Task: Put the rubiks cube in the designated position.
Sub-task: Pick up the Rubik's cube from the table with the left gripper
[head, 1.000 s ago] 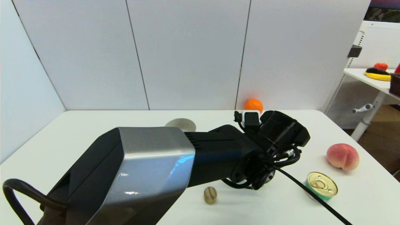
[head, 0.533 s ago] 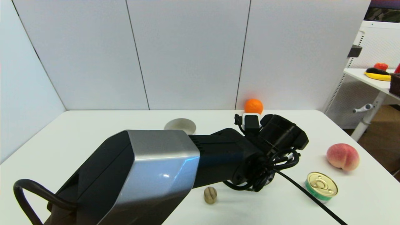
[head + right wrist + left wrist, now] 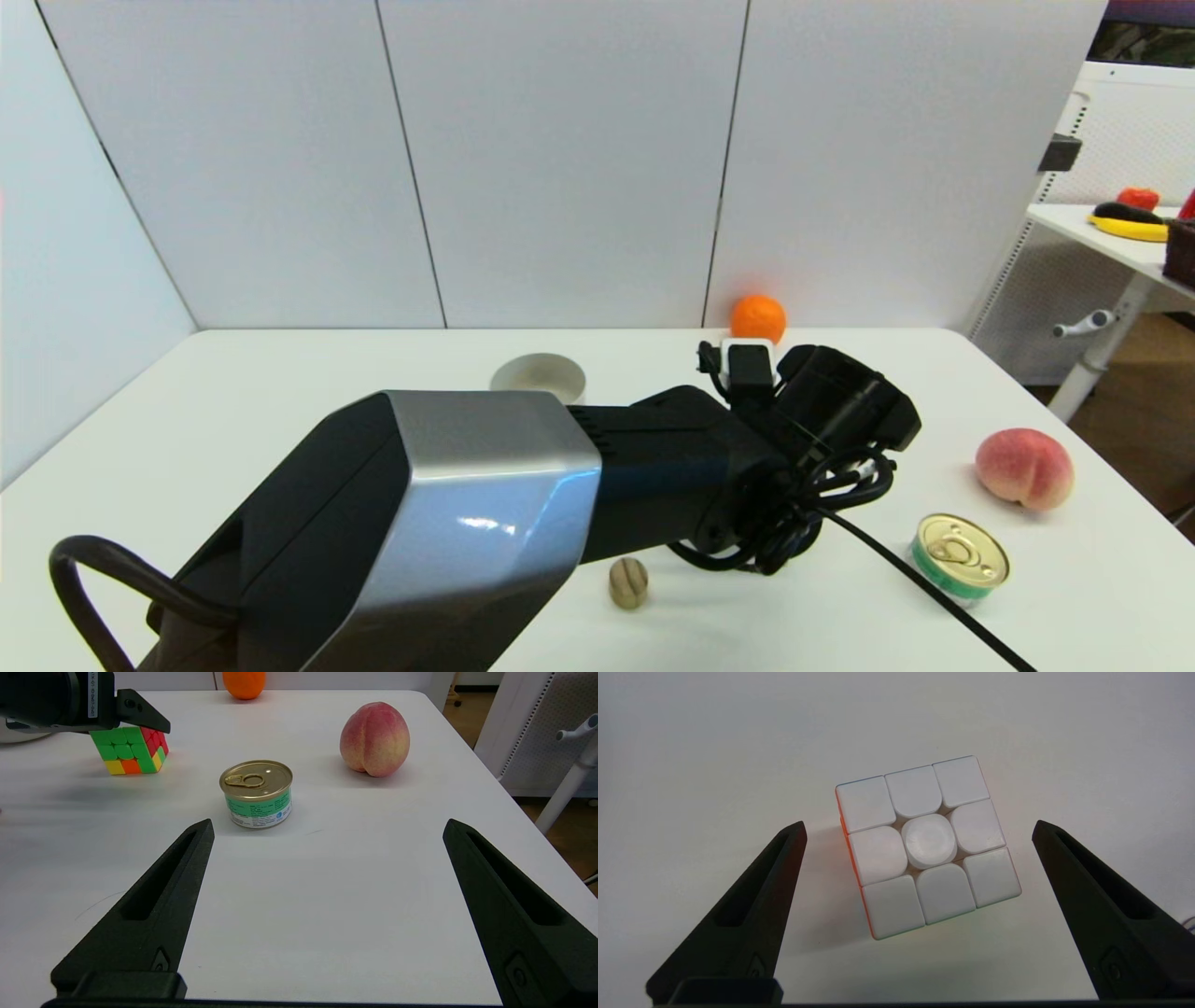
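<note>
Right, left to right across the white bench point(image 3: 233, 392): small pale round bowl point(image 3: 539, 376) near the back, then a small ridged tan nut-like piece point(image 3: 628, 581) near the front edge, bright orange fruit point(image 3: 757, 317) against the back wall, short tin can with gold pull-tab lid and green label point(image 3: 960, 555), and a pink-yellow peach point(image 3: 1024, 468) farthest right. The left arm reaches across mid-bench and hides the target from the head camera. In the left wrist view the left gripper point(image 3: 920, 833) hangs directly over the small 3x3 rubiks cube with its white face up point(image 3: 927, 844), fingers spread wide, one on each side and clear of it. The cube sits flat on the bench, between the bowl and the can, slightly rotated against the finger line. The right wrist view confirms it: green, red, yellow and orange side faces under the left gripper's tips, cube untouched. The right gripper point(image 3: 327, 830) is parked low at the near right, fingers wide, holding nothing, facing the can. My read is that this is the pre-grasp step. To do it well: twist the wrist a little so the pads meet two flat opposite faces, not the corners, descend until the tips bracket mid-height, then close squarely. A skewed pinch will likely spin the cube or twist a layer. Where the designated position is I can't tell.
</note>
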